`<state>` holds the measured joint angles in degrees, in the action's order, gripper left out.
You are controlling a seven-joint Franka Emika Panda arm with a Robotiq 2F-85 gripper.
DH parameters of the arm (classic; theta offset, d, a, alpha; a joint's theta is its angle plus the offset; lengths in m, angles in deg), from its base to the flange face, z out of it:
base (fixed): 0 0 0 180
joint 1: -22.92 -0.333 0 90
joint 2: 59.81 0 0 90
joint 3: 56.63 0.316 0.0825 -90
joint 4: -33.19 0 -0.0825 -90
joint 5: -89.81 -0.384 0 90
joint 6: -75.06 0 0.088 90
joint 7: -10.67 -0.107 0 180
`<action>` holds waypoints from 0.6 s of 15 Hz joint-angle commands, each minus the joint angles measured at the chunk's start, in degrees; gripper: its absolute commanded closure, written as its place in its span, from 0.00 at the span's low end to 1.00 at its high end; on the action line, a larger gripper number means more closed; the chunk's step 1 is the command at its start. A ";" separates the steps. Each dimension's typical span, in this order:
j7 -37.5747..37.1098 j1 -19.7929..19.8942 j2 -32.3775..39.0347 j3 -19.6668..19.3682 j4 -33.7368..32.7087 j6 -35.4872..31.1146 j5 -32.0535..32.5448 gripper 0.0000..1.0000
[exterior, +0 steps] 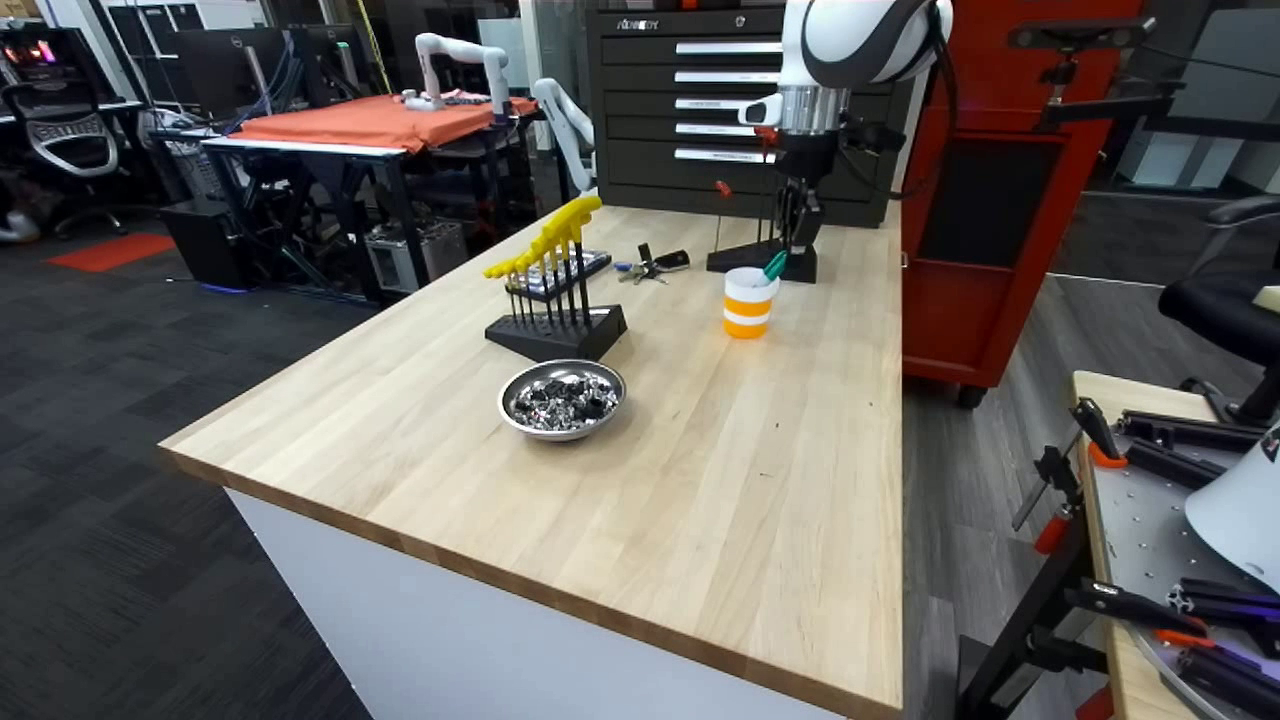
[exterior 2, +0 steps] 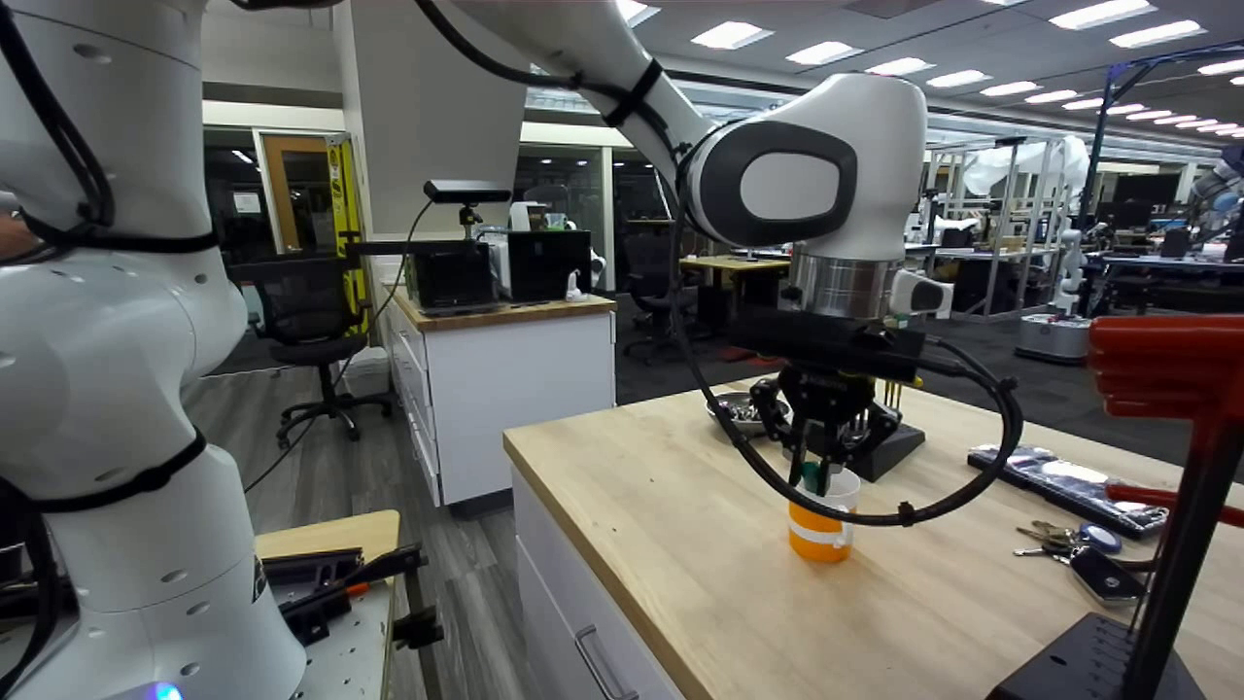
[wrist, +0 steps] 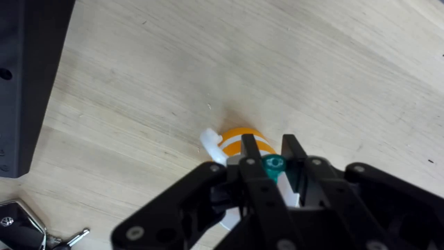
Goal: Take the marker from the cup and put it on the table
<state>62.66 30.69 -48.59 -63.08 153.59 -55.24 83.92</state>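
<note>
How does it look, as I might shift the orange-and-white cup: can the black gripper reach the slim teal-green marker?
Likely yes: the marker sticks out of the cup, its end between the fingers of the gripper in the wrist view; nothing visibly blocks it. Contact is unclear.

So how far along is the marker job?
Done: the pincer is in place, straddling the teal marker in the wrist view. In hand: the grasp; can't tell if it's closed. Left: lift-out and placing; the marker sits in the orange-and-white mug, not on the wood-grain tabletop.
</note>
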 commanded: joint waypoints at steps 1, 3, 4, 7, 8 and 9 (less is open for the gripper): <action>1.16 1.37 0.67 1.06 -1.55 1.03 -0.47 0.94; 0.94 1.31 0.31 0.96 -1.45 1.21 0.03 0.94; 0.97 1.33 0.14 0.95 -1.51 1.48 0.06 0.94; 0.54 1.29 -0.96 0.73 -1.71 2.59 0.80 0.94; 0.40 1.27 -1.16 0.66 -1.85 2.84 1.08 0.94; -0.14 1.19 -1.58 0.50 -1.97 3.28 1.62 0.94</action>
<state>62.66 30.72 -48.70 -63.07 152.76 -54.93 84.20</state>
